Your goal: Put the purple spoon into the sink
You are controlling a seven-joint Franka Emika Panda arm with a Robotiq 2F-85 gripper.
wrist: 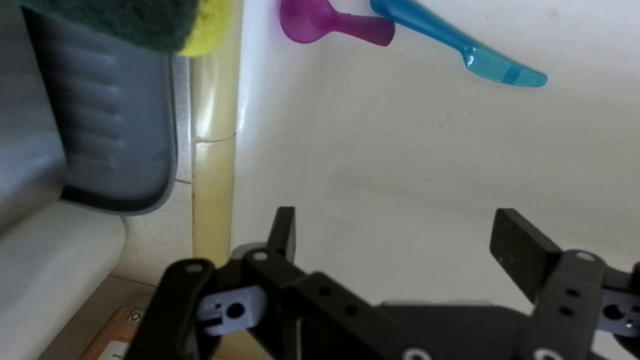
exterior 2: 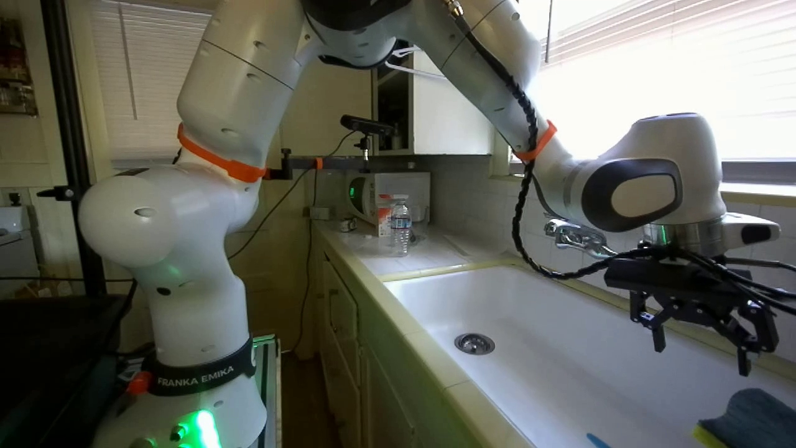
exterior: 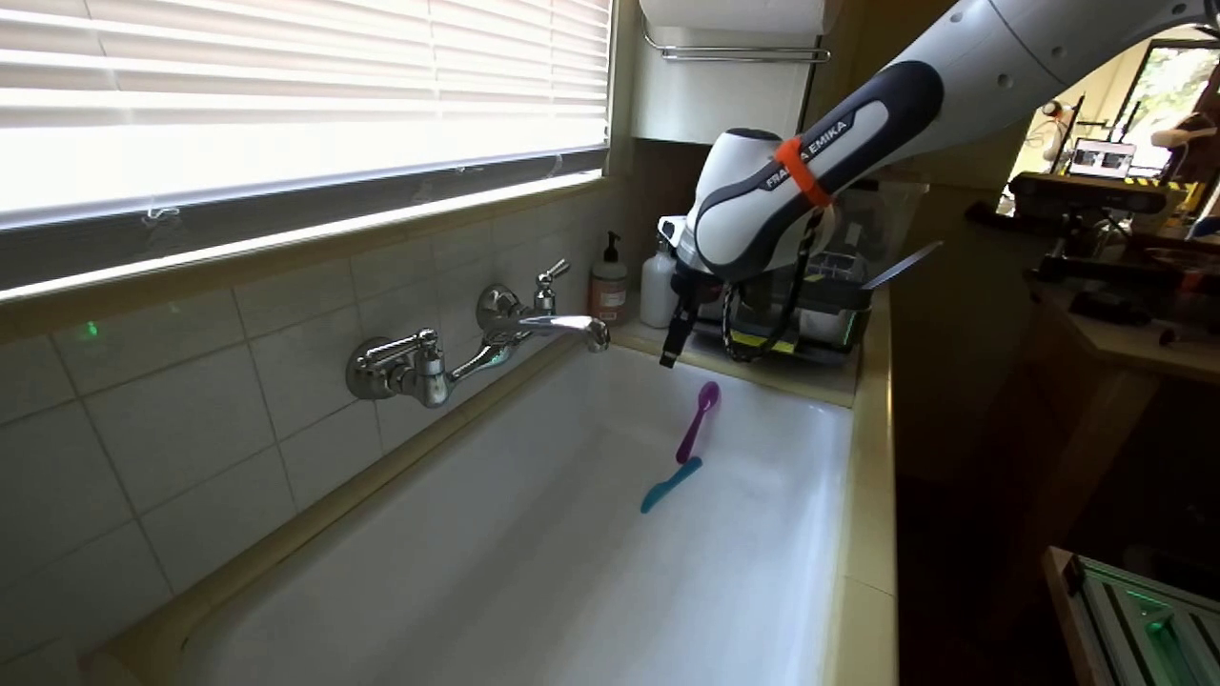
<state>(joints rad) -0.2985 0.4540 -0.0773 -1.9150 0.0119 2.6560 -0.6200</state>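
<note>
You have the arm (exterior 2: pixel 180 249) stretched over the long white sink (exterior: pixel 534 591) in both exterior views. At the end of this sink, in the wrist view, you find the grey tray (wrist: pixel 125 135), standing just outside the yellow edge (wrist: pixel 212 200). The chrome faucet (exterior: pixel 486 358) holds its spout above the sink. Your gripper (wrist: pixel 392 230) hangs over the sink with its fingers (wrist: pixel 525 255) pointing down, and it is spread wide — the white of the sink shows between the fingertips. The sponge (wrist: pixel 130 22), green and yellow, covers in the wrist view a part of the tray and of the edge. The round drain (exterior 2: pixel 474 343) is in the sink floor. The blue knife (exterior: pixel 671 484) lies in the sink. The purple spoon (exterior: pixel 698 425) lies in the sink too — its bowl toward the end wall, its handle tip just beside the handle of the knife. Whether these two touch, you cannot tell.
</note>
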